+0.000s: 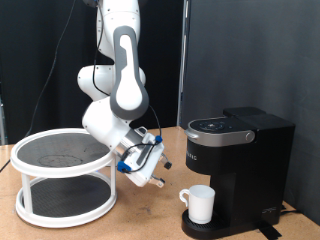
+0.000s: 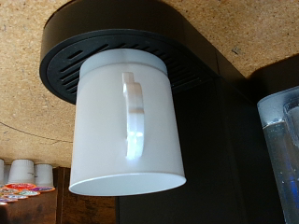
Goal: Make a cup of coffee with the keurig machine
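Observation:
The white cup (image 1: 200, 203) stands upright on the round drip base of the black keurig machine (image 1: 240, 150), under its spout; the lid is down. My gripper (image 1: 152, 175) hangs well above the table to the exterior view's left of the cup, a short gap away, with nothing seen between its fingers. In the wrist view the cup (image 2: 126, 126) fills the middle with its handle (image 2: 134, 117) facing the camera, sitting on the black drip base (image 2: 65, 47). The machine's dark body (image 2: 224, 131) is beside it. My fingers do not show in the wrist view.
A white two-tier round stand (image 1: 65, 175) with dark shelves is at the exterior view's left. The machine's clear water tank (image 2: 280, 149) shows in the wrist view. Several small coffee pods (image 2: 23, 177) sit in a wooden holder. The table is corkboard.

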`<move>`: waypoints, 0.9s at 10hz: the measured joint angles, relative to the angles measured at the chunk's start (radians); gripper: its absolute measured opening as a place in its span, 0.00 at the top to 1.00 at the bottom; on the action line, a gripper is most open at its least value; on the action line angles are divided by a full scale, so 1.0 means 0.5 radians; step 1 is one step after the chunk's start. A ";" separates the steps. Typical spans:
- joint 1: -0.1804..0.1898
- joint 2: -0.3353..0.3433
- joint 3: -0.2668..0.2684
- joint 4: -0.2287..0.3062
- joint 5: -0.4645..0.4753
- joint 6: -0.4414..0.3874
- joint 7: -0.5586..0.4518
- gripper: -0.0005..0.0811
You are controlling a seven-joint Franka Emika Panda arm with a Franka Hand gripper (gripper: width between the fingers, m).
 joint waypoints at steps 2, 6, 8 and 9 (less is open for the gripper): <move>-0.001 0.008 -0.001 -0.002 -0.064 -0.028 0.019 0.09; -0.055 -0.198 -0.074 -0.078 -0.398 -0.372 0.339 0.09; -0.060 -0.360 -0.089 -0.117 -0.401 -0.391 0.401 0.09; -0.062 -0.439 -0.098 -0.129 -0.401 -0.406 0.436 0.09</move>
